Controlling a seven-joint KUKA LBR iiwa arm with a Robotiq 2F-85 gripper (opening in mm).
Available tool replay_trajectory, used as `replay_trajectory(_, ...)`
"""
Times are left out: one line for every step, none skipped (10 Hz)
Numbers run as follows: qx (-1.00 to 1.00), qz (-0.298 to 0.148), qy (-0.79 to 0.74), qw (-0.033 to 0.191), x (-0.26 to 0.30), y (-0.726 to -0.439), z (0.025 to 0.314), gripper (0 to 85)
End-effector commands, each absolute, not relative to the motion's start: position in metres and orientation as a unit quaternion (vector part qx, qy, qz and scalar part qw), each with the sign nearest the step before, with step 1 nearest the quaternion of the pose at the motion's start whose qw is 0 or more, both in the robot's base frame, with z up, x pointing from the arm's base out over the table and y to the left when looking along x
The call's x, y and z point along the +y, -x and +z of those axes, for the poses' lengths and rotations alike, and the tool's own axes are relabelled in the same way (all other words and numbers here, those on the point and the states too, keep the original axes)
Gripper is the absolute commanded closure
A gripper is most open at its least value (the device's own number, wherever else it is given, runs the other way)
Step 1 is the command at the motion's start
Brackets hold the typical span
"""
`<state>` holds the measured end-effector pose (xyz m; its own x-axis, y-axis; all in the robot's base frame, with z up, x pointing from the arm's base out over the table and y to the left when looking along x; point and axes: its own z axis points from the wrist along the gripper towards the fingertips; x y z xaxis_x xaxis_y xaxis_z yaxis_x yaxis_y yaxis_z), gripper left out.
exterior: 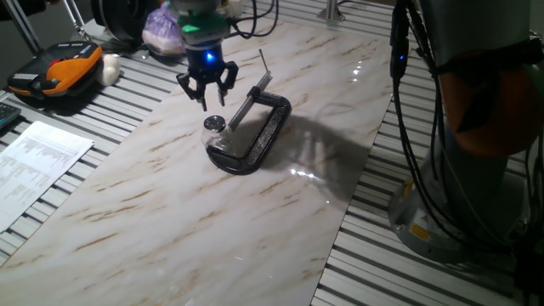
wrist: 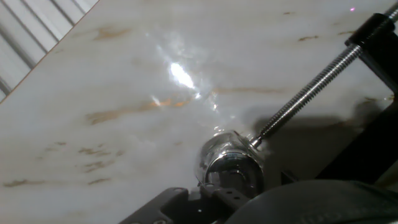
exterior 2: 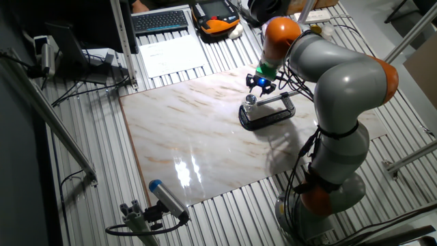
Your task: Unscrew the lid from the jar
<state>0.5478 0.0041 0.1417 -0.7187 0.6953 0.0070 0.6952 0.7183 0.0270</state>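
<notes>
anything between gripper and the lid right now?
Nothing: in one fixed view the gripper hangs just above the lid, only open air between them.

Dim room; overhead glare patches on the marble table (exterior: 255, 212) beside the black clamp (exterior: 255, 140); hand view soft-focused.

Grey arm (exterior 2: 341, 75) with orange joints (green-lit wrist), black jaws.

The C-clamp (exterior: 255, 136) lies flat on my counter (exterior: 170, 212). The jar (exterior: 216, 140) stands inside its mouth, at the screw's (exterior: 242, 106) tip, with the lid (exterior: 213, 123) on top. My tool (exterior: 206, 93) hangs just above and behind the lid, not touching.
</notes>
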Motion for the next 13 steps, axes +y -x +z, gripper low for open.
replay_trajectory(0.844,0.007,-0.536,0.005,0.0043,-0.5476,0.1417,34.0)
replay_trajectory(0.836,-0.005,-0.549,0.007,0.005,-0.5476,0.1412,34.0)
replay_trajectory(0.827,-0.007,-0.562,0.007,0.0055,-0.5476,0.1407,34.0)
replay_trajectory(0.819,-0.003,-0.574,0.007,0.0054,-0.5474,0.1403,34.0)
replay_trajectory(0.812,0.003,-0.584,0.006,0.0052,-0.5473,0.14,34.0)
replay_trajectory(0.807,0.005,-0.59,0.005,0.005,-0.5472,0.1397,34.0)
replay_trajectory(0.804,0.002,-0.595,0.006,0.005,-0.5473,0.1397,34.0)
replay_trajectory(0.799,-0.008,-0.602,0.008,0.005,-0.5473,0.1397,34.0)
replay_trajectory(0.795,-0.015,-0.606,0.008,0.0049,-0.5475,0.1397,34.0)
replay_trajectory(0.791,-0.022,-0.611,0.009,0.0049,-0.5476,0.1397,34.0)
replay_trajectory(0.785,-0.026,-0.619,0.01,0.0049,-0.5477,0.1396,34.0)
replay_trajectory(0.779,-0.022,-0.627,0.009,0.0048,-0.5475,0.1397,34.0)
replay_trajectory(0.774,-0.012,-0.634,0.007,0.0048,-0.5475,0.1395,51.0)
